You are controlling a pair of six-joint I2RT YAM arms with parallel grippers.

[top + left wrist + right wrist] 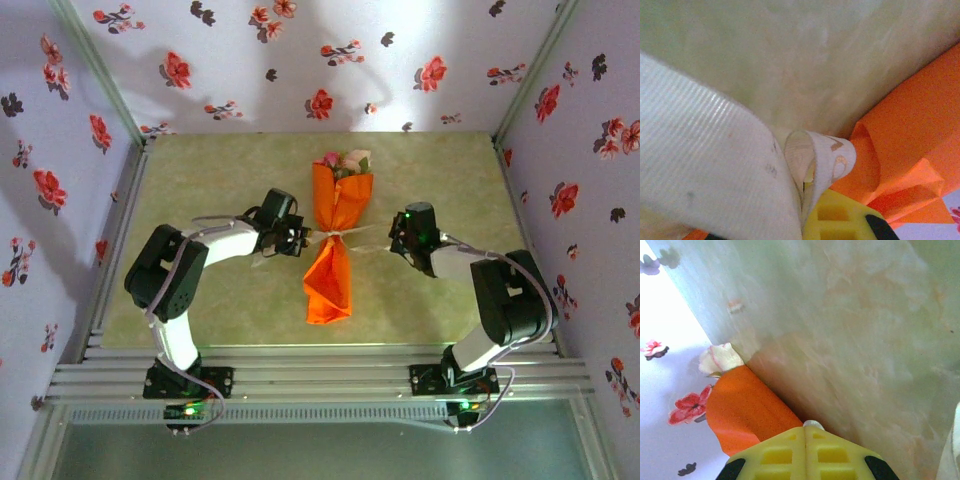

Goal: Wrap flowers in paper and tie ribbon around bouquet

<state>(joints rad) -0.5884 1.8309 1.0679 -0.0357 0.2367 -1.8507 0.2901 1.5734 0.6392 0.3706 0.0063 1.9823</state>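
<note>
Bouquet (336, 215) lies between left claw (298, 243) and right claw (402, 247).

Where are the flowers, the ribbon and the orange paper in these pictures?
flowers (345, 162): top view, on the pink and cream blooms.
ribbon (705, 165): left wrist view, on the broad pale ribbed strip.
paper (328, 285): top view, on the orange half nearer the arms.
</note>
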